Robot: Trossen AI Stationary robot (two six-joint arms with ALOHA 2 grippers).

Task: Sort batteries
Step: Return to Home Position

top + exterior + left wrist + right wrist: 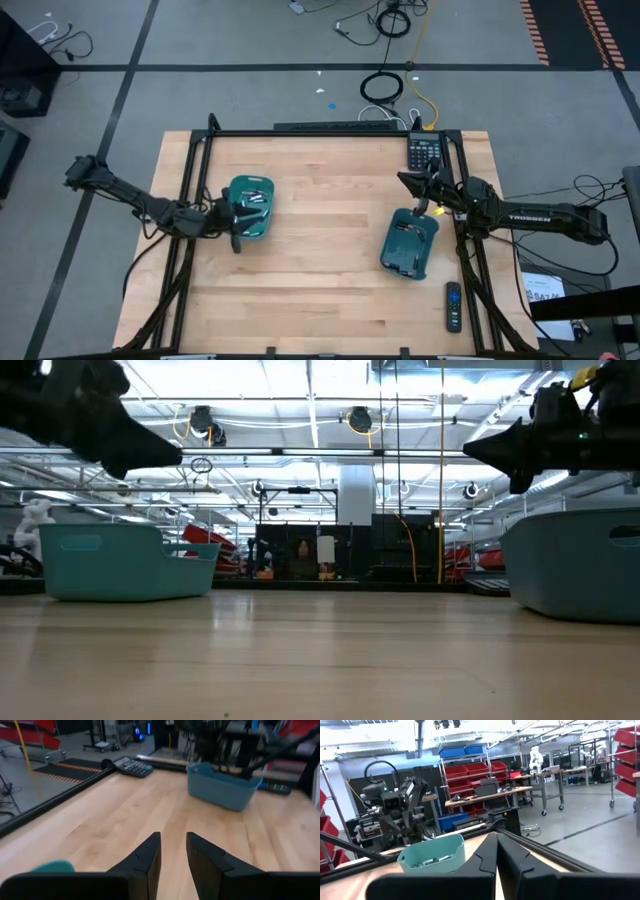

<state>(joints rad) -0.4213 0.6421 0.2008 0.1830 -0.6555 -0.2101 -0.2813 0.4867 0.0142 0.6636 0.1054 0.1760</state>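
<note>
Left arm comes in from the far left, well away from the calculator (425,152). The left claw (240,213) hangs over the near edge of the left teal tray (250,206), far across the surface (320,260) from the calculator. In the left wrist view the left claw (173,836) has its two fingers a little apart with nothing between them, aimed across the bare wood toward the calculator (132,766).

Batteries (256,198) lie inside the left teal tray as silvery bits, well apart from the calculator. The right wrist view shows them too, pale batteries (431,863) low in that tray (432,851).

Right teal tray (408,245) sits on the surface near the calculator, on its front side. Its inside looks dark, but single batteries can be made out near its far end. None are seen loose on the wood.

Right claw (412,184) is up above the far end of the right teal tray, just beside the calculator. In the right wrist view the right claw (496,837) has its fingers pressed together, holding nothing. The low view has it raised above the right teal tray (580,575).

Remote (453,305) lies at the surface's right edge, well in front of the calculator.
</note>
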